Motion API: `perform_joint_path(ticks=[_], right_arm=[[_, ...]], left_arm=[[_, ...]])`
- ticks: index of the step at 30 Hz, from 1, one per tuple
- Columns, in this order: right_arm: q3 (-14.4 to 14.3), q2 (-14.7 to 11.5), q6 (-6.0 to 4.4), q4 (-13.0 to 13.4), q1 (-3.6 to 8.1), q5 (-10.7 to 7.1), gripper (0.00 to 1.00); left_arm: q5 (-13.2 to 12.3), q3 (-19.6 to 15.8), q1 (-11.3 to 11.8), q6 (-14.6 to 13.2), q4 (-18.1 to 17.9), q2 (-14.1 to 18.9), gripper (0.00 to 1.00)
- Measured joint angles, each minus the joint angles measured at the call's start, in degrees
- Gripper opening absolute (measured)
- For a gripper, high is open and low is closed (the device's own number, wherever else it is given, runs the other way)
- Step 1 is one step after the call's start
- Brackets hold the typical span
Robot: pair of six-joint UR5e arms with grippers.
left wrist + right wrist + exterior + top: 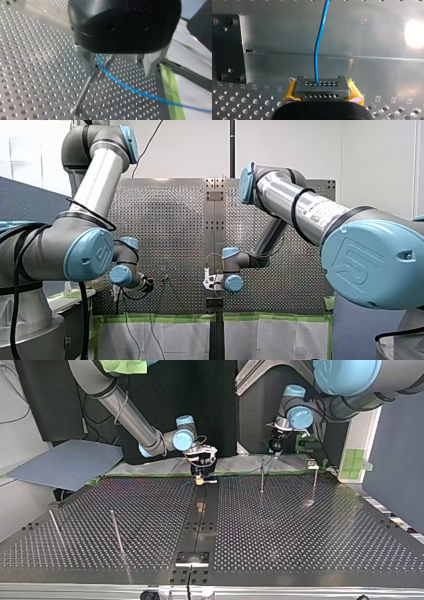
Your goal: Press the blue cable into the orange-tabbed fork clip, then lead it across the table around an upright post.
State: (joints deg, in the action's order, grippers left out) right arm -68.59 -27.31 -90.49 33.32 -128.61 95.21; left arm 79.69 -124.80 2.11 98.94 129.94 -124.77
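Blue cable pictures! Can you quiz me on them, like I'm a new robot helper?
1. True or false: my left gripper is shut tight on the blue cable.
2. What colour are the pads on my right gripper? A red, B yellow, C green.
3. Fill in: in the left wrist view, the thin metal rod standing beside the cable is an upright ____.
Key: 1 false, its fingers stand wide open with the cable passing between them; 2 B; 3 post.

Robotics lab: perf. metal table (300,530) w/ 2 UR arms (300,205), green masking tape (160,317), white walls (290,145).
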Motion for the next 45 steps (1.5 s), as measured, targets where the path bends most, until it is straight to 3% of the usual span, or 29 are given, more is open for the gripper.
perform_joint_path(ticks=[11,21,29,38,45], right_arm=[[0.0,0.7,-0.22,0.0,0.06,0.07,0.00],[0.0,1.1,-0.40,0.0,-0.09,0.02,0.00],[0.0,1.1,-0.46,0.0,-0.25,-0.01,0.00],[0.0,1.2,-0.47,-0.1,-0.29,-0.02,0.00],[0.0,1.2,-0.69,-0.1,-0.29,-0.01,0.00]], left_arm=[[-1.1,-5.3,-1.2,1.7,-4.6,5.3,1.00],[1.5,-9.1,-2.1,2.0,-9.3,9.6,1.00],[1.9,-8.0,-2.9,0.2,-13.1,6.8,1.00],[3.4,-6.8,-3.5,0.1,-17.8,2.1,1.00],[4.2,-6.9,-4.3,0.1,-19.2,-1.0,1.00]])
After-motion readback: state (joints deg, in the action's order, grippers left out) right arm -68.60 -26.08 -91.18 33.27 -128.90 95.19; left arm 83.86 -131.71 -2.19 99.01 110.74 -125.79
